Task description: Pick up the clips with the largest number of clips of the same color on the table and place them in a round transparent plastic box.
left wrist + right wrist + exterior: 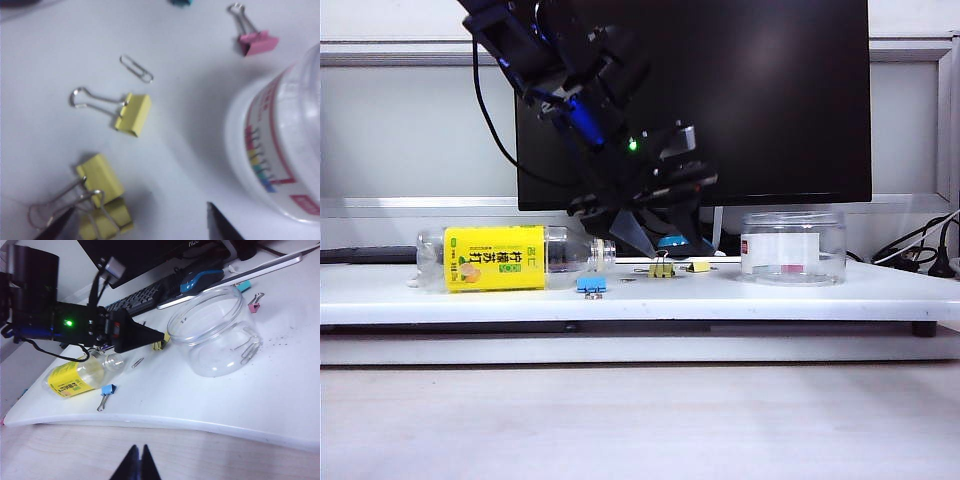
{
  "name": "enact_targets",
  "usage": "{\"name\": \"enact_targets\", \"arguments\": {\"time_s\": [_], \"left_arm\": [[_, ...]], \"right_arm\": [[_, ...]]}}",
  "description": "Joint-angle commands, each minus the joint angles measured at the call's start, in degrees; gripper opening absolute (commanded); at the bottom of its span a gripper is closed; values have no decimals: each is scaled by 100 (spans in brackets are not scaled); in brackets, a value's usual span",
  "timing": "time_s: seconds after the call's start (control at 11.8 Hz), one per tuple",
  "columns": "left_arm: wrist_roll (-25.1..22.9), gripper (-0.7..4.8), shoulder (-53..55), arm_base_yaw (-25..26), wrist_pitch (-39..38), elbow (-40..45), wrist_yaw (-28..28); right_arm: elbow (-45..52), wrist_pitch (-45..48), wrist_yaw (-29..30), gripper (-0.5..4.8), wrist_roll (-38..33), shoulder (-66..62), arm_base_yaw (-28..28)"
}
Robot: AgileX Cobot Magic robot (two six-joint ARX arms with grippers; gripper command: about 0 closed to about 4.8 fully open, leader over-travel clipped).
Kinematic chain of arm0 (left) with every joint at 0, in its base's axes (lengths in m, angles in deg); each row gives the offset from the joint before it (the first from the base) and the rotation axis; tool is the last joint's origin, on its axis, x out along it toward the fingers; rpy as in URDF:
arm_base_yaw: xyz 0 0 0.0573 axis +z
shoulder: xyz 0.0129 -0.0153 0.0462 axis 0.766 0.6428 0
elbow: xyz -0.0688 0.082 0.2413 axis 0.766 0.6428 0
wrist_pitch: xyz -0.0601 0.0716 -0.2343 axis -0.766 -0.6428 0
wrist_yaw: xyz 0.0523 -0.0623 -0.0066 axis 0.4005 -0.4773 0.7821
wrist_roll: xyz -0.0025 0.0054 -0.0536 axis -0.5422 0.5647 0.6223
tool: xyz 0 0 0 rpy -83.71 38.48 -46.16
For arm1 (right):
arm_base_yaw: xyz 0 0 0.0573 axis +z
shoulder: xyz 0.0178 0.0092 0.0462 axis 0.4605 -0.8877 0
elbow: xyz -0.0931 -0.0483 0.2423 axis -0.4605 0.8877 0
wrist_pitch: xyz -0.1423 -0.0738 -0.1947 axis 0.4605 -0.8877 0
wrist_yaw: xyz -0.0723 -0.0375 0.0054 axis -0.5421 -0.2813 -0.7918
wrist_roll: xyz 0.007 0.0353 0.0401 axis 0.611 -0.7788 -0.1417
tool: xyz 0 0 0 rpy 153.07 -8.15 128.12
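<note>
Yellow clips lie on the white board beside the round transparent plastic box (280, 150). One clip (134, 114) lies alone. Two more yellow bodies (100, 179) sit close together with their wire handles crossing. My left gripper (137, 226) hangs open just above them, and the nearer yellow body (107, 222) lies between its fingertips, close to one finger (56, 227). In the exterior view the left gripper (665, 245) points down over the clips (662, 270), left of the box (793, 247). My right gripper (137, 452) is shut and empty over the wooden desk, outside the exterior view.
A clear bottle with a yellow label (500, 258) lies on its side at the left, with a blue binder clip (591, 285) in front of it. A pink clip (257, 42) and a loose paper clip (136, 68) lie nearby. A monitor (770, 90), keyboard (135, 297) and mouse (200, 280) stand behind.
</note>
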Motion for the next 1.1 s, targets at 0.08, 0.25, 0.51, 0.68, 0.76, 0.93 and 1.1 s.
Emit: {"name": "enact_targets", "arguments": {"time_s": [0.08,0.25,0.51,0.68,0.76,0.93,1.1], "left_arm": [[-33,298,13,-20,122,-7,35],[-282,206,15,-20,197,-7,35],[-282,139,15,-20,382,-7,33],[-284,118,15,-20,391,-7,33],[-284,114,15,-20,404,-7,33],[-284,110,15,-20,404,-7,26],[-369,110,15,-20,356,-7,9]], "right_arm": [[-26,72,0,13,33,9,0],[-26,72,0,13,33,9,0],[-26,70,-17,13,33,9,0],[-26,68,-17,13,33,9,0],[-26,68,-17,13,33,9,0],[-26,70,-17,13,37,9,0],[-44,-57,-11,13,236,9,11]]}}
